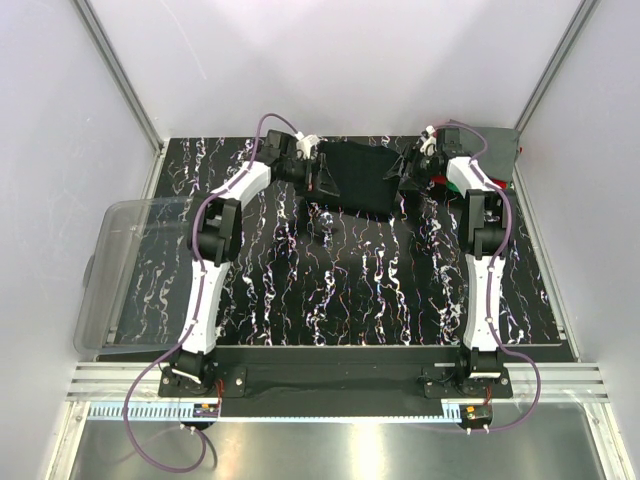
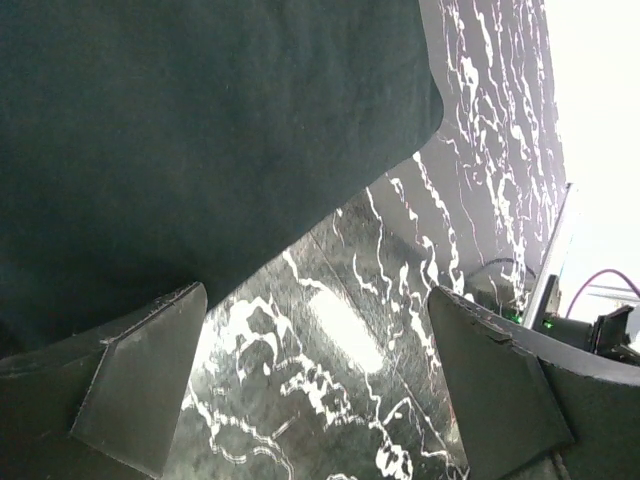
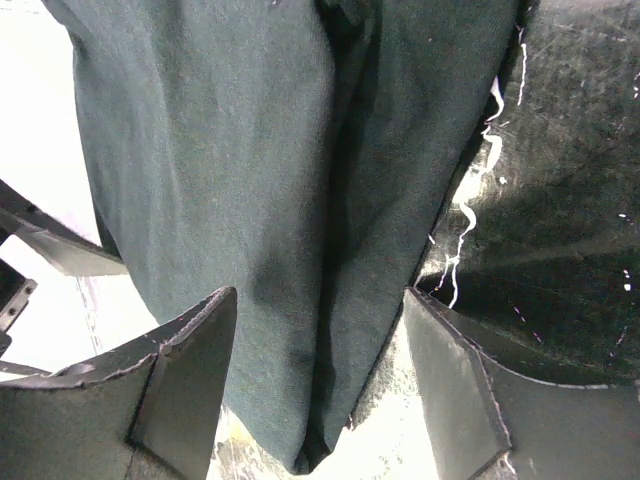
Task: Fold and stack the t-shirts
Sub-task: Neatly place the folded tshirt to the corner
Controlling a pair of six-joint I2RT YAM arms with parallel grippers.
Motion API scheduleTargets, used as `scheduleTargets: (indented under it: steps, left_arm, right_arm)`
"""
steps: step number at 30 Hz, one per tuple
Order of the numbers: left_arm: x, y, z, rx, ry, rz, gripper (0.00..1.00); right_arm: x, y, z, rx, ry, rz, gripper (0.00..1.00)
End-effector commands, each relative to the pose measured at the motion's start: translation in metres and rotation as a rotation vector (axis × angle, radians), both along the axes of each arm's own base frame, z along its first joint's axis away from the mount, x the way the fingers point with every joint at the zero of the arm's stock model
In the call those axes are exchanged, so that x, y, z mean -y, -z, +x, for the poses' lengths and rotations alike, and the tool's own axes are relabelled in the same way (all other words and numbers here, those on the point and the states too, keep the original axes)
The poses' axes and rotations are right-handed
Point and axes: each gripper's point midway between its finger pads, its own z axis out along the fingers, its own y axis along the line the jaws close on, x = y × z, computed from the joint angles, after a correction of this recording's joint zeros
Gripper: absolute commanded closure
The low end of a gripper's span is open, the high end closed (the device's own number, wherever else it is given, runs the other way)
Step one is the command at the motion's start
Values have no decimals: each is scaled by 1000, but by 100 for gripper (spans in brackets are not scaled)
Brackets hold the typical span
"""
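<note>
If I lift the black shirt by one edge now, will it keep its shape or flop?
Probably flop: the black shirt is thin cloth, creased softly in the right wrist view. Light, likely an easy lift. Pushed, it may bunch rather than slide; its corner lies limp on the table.

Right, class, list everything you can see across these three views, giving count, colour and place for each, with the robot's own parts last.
black t-shirt: one, black, folded, far middle of the table between the two grippers
folded shirt pile: one pile, grey on top with red and green edges showing, far right corner
clear bin: one, see-through plastic, overhanging the table's left edge
table: one, black with white marbling
left arm, right arm: two, white and black, bases at the near edge
left gripper: one, dark fingers, open, at the shirt's left edge
right gripper: one, dark fingers, open, over the shirt's right edge
</note>
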Motion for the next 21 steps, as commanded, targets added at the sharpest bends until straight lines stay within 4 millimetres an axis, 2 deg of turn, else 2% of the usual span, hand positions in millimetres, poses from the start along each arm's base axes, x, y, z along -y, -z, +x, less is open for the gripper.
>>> scheduleTargets:
  steps: [1,7,15,21]
  left_arm:
    - [5,-26,21,72,0,-84,1]
    - [7,-7,22,17,-16,-92,1]
    - [8,13,20,-32,-29,-88,1]
    - [10,16,18,-40,-24,-87,1]
  right_arm:
    - [2,2,6,-10,16,7,26]
    - [-2,28,6,-65,16,13,26]
    - [-20,40,6,-99,-19,20,28]
    - [-37,49,0,-129,-40,36,31]
